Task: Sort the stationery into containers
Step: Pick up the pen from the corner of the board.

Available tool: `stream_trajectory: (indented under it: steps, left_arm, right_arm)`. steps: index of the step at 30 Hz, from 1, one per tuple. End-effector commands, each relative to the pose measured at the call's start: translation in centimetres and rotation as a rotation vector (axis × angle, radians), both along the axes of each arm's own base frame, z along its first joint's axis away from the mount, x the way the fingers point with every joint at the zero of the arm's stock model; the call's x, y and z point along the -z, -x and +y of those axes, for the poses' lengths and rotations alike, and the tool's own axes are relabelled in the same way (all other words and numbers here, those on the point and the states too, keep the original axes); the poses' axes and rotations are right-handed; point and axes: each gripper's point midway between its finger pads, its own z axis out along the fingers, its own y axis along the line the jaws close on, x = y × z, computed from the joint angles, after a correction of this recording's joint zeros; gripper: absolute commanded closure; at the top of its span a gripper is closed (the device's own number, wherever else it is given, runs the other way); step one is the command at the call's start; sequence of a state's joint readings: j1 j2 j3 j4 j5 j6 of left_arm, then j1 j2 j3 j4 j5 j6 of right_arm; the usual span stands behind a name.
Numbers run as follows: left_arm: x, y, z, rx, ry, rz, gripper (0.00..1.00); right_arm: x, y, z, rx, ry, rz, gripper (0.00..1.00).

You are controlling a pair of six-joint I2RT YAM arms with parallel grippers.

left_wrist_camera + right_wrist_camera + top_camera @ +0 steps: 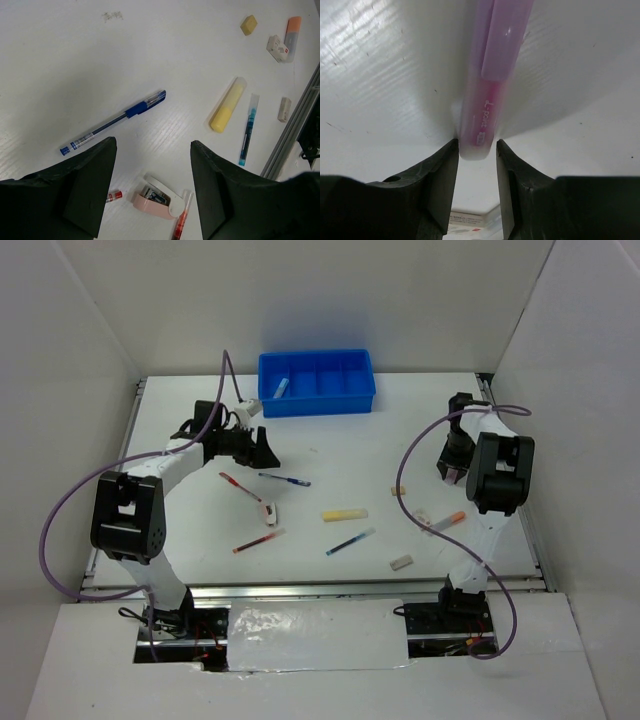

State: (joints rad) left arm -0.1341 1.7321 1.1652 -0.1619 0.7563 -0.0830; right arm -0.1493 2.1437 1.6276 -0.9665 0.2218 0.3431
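The pink pen (482, 100) stands out from the right claw (477, 145). Its fingers (445, 170) sit close together at the two sides of the pen's near end, closing on it. The top view shows this claw (455, 468) lowered at the far right of the surface (420, 430), but the pen cannot be made out there.

The other stationery lies loose on the surface. The blue pen (115, 121) lies just beyond the left claw (153, 145). That claw is wide apart, holds nothing and touches nothing. It hangs over the left-centre of the surface. Below it a small pink-and-white item (157, 197) lies against the end of a red pen (240, 486).

Further right are the yellow bar (227, 105) and, beside it, a slim blue pen (248, 127). Right again are a beige eraser (248, 24), a white eraser (276, 48) and the marker (291, 31), which lies just beside the white one. A pale eraser (284, 109) lies nearest the near edge.

The tray (318, 404) sits at the far centre. A small pale item (281, 388) leans in its left compartment.
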Motion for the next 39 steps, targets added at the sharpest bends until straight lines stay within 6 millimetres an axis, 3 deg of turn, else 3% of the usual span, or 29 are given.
stream_trajectory:
  steps: [1, 6, 12, 15, 17, 18, 19, 23, 24, 27, 31, 36, 39]
  left_arm:
    - [-3.1, -0.3, -0.2, 0.004, 0.034, -0.068, 0.28]
    - [-3.4, -0.4, -0.2, -0.006, 0.045, -0.061, 0.27]
    - [-3.7, -0.3, -0.4, -0.007, 0.051, -0.069, 0.28]
    - [-3.6, 0.1, -0.6, 0.001, 0.064, -0.067, 0.28]
    - [-3.9, 0.4, -1.0, 0.011, 0.089, -0.064, 0.28]
    - [-4.3, 0.4, -1.2, 0.012, 0.102, -0.081, 0.28]
    - [-4.5, 0.4, -1.3, 0.016, 0.116, -0.082, 0.28]
    - [-6.0, 0.7, -2.4, 0.019, 0.191, -0.078, 0.27]
    - [-6.4, 0.9, -2.8, 0.015, 0.233, -0.055, 0.27]
    - [-6.6, 1.2, -3.2, -0.003, 0.291, -0.01, 0.26]
    - [-7.6, 1.1, -3.8, -0.072, 0.389, 0.05, 0.24]
    - [-6.0, 0.5, -4.8, -0.183, 0.415, 0.159, 0.16]
    - [-5.6, 0.9, -6.9, -0.185, 0.422, 0.193, 0.16]
  right_arm:
    - [0.6, 0.1, 0.6, -0.048, -0.025, -0.026, 0.57]
    - [0.7, 0.0, 0.8, -0.058, -0.038, 0.0, 0.68]
    - [0.7, 0.0, 1.1, -0.075, -0.06, 0.011, 1.0]
    - [1.2, 1.4, 2.5, -0.126, -0.115, 0.021, 1.0]
    - [0.2, 1.0, 3.6, -0.206, -0.135, -0.038, 1.0]
    - [0.4, 1.4, 4.6, -0.248, -0.135, -0.046, 1.0]
    - [-0.9, 1.1, 5.2, -0.288, -0.13, -0.09, 1.0]
    - [-2.8, 0.9, 8.2, -0.464, -0.148, -0.161, 1.0]
    - [-3.6, 0.7, 10.1, -0.533, -0.17, -0.188, 1.0]
    - [-5.0, 0.1, 12.0, -0.602, -0.187, -0.236, 1.0]
    - [-7.7, -0.1, 16.9, -0.756, -0.244, -0.327, 1.0]
    - [-9.9, 1.2, 22.6, -0.899, -0.336, -0.379, 1.0]
    - [-10.7, 2.3, 25.8, -0.959, -0.384, -0.396, 1.0]
